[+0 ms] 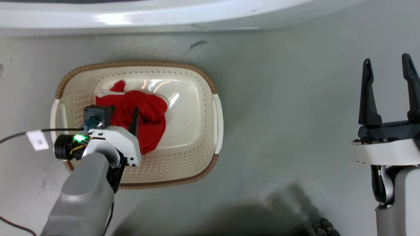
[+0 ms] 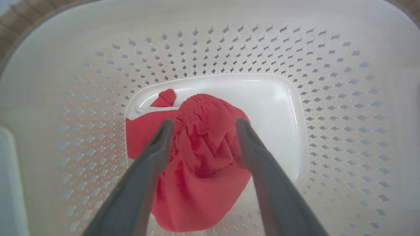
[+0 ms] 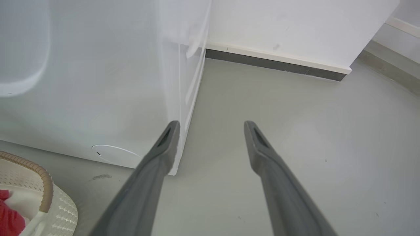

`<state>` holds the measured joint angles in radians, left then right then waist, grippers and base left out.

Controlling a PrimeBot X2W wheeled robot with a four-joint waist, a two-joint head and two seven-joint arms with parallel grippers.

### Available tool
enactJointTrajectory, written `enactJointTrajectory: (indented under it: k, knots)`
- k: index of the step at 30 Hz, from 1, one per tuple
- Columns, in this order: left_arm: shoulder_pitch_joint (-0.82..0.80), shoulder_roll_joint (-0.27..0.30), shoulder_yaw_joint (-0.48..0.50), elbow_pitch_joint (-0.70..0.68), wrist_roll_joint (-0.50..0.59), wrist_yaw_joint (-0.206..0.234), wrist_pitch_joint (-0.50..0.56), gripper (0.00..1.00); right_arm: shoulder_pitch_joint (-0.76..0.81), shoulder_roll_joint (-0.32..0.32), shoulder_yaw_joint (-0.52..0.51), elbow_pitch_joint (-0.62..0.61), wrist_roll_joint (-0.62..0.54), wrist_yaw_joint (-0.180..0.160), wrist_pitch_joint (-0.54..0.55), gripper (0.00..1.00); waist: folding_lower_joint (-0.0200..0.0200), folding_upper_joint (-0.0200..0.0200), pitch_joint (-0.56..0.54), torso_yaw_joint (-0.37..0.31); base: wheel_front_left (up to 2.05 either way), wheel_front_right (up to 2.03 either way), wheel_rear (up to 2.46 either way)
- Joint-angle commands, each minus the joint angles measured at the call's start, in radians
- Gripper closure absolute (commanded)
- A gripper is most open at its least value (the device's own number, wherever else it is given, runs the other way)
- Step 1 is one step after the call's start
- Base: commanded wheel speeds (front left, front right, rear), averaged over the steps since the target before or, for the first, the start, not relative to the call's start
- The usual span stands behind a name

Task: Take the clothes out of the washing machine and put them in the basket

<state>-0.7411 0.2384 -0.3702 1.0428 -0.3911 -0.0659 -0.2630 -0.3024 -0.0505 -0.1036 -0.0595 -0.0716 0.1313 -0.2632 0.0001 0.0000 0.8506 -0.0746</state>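
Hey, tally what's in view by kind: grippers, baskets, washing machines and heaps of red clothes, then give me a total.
Grippers: 2, the left gripper and the right gripper
Basket: 1
Washing machine: 1
Heap of red clothes: 1
Total: 5

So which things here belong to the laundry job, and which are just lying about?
Part of the job:
- the red clothes, lying in the basket
- the basket
- the washing machine
- the left hand, open above the clothes

Just there:
- the right hand, open, off to the side over the floor
- the dark scuff on the floor
- the skirting board
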Motion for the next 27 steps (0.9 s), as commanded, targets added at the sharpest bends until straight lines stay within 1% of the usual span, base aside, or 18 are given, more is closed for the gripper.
enactJointTrajectory:
  k: [1, 3, 6, 11, 16, 18, 23, 24, 26, 27]
  knots:
    - [0.013, -0.003, 0.023, -0.026, -0.004, 0.003, -0.003, 0.00, 0.002, 0.001, 0.001, 0.006, -0.001, -0.001, -0.002, 0.00, -0.0001, 0.0000, -0.044, 0.001, 0.00, 0.00, 0.00]
    - [0.048, -0.010, 0.070, -0.069, -0.010, 0.004, -0.003, 0.00, 0.009, 0.000, 0.003, 0.020, 0.002, -0.001, -0.002, 0.00, -0.0001, 0.0000, -0.084, 0.003, 0.00, 0.00, 0.00]
    - [0.099, -0.014, 0.102, -0.112, 0.010, -0.019, -0.003, 0.00, 0.022, 0.000, 0.007, 0.045, 0.005, -0.001, -0.002, 0.00, -0.0001, 0.0000, -0.148, 0.007, 0.00, 0.00, 0.00]
    - [0.182, -0.022, 0.174, -0.191, 0.031, -0.038, -0.003, 0.00, 0.045, 0.001, 0.024, 0.087, 0.022, -0.001, -0.002, 0.00, -0.0001, 0.0000, -0.259, 0.007, 0.00, 0.00, 0.00]
    - [0.258, -0.023, 0.221, -0.278, 0.067, -0.056, -0.003, 0.00, 0.065, 0.000, 0.036, 0.118, 0.053, -0.001, -0.002, 0.00, -0.0001, 0.0000, -0.346, -0.002, 0.00, 0.00, 0.00]
    - [0.295, -0.031, 0.231, -0.328, 0.075, -0.061, -0.003, 0.00, 0.082, 0.000, 0.033, 0.121, 0.043, -0.001, -0.002, 0.00, -0.0001, 0.0000, -0.378, -0.003, 0.00, 0.00, 0.00]
    - [0.371, -0.041, 0.247, -0.457, 0.062, -0.064, -0.003, 0.00, 0.123, 0.001, 0.023, 0.123, 0.053, -0.001, -0.002, 0.00, -0.0001, 0.0000, -0.433, -0.003, 0.00, 0.00, 0.00]
    - [0.386, -0.034, 0.246, -0.481, 0.068, -0.064, -0.003, 0.00, 0.129, 0.001, 0.023, 0.125, 0.054, -0.001, -0.002, 0.00, -0.0001, 0.0000, -0.440, -0.004, 0.00, 0.00, 0.00]
    - [0.408, -0.011, 0.259, -0.539, 0.114, -0.064, -0.003, 0.00, 0.139, 0.000, 0.025, 0.126, 0.059, -0.001, -0.002, 0.00, -0.0001, 0.0000, -0.449, -0.008, 0.00, 0.00, 0.00]
    - [0.416, -0.015, 0.271, -0.564, 0.130, -0.064, -0.003, 0.00, 0.140, 0.001, 0.026, 0.127, 0.057, -0.001, -0.002, 0.00, -0.0001, 0.0000, -0.453, -0.009, 0.00, 0.00, 0.00]
